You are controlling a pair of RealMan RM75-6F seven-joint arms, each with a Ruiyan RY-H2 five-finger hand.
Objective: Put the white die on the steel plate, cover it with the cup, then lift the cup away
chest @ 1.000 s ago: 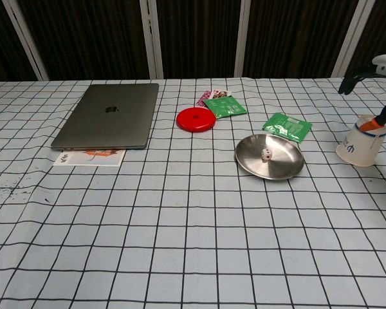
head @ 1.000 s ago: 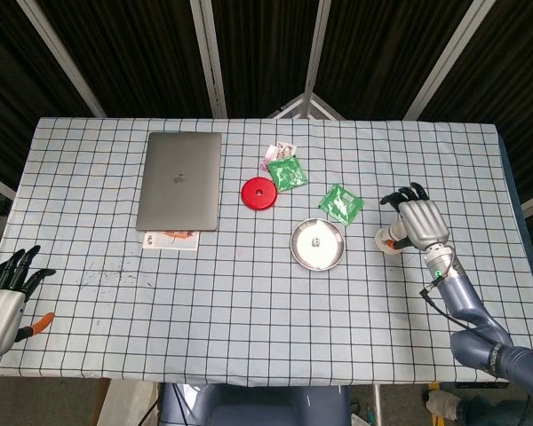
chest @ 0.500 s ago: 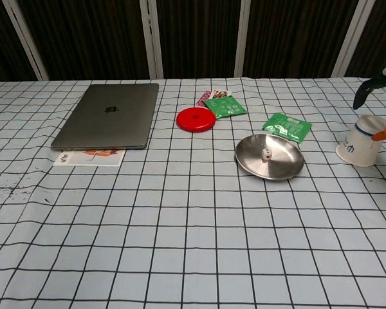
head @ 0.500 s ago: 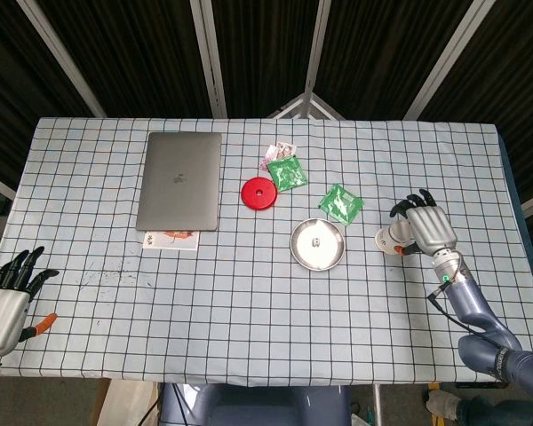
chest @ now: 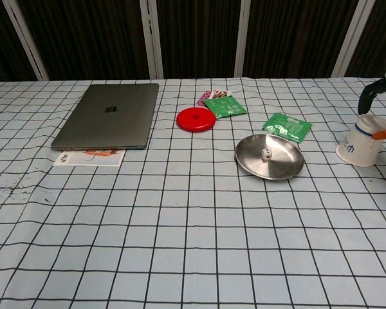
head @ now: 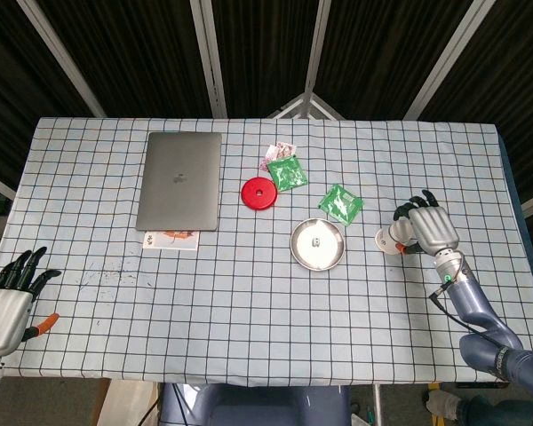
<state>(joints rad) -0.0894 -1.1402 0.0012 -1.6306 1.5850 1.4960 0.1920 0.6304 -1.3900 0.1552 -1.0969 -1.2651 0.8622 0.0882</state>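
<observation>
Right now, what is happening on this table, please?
The white die already lies on the steel plate. The robot's right hand is at the upside-down paper cup, which stands on the table beside the plate, with its fingers around the cup. Whether it grips the cup is unclear. The left hand waits, fingers apart, at the table's near left corner.

Setting: robot test bench in a lab. Evidence: table covered with a grid-checked cloth, enclosed by black curtains on metal frame bars; assorted props laid out, e.g. closed laptop, red disc, green packets.
</observation>
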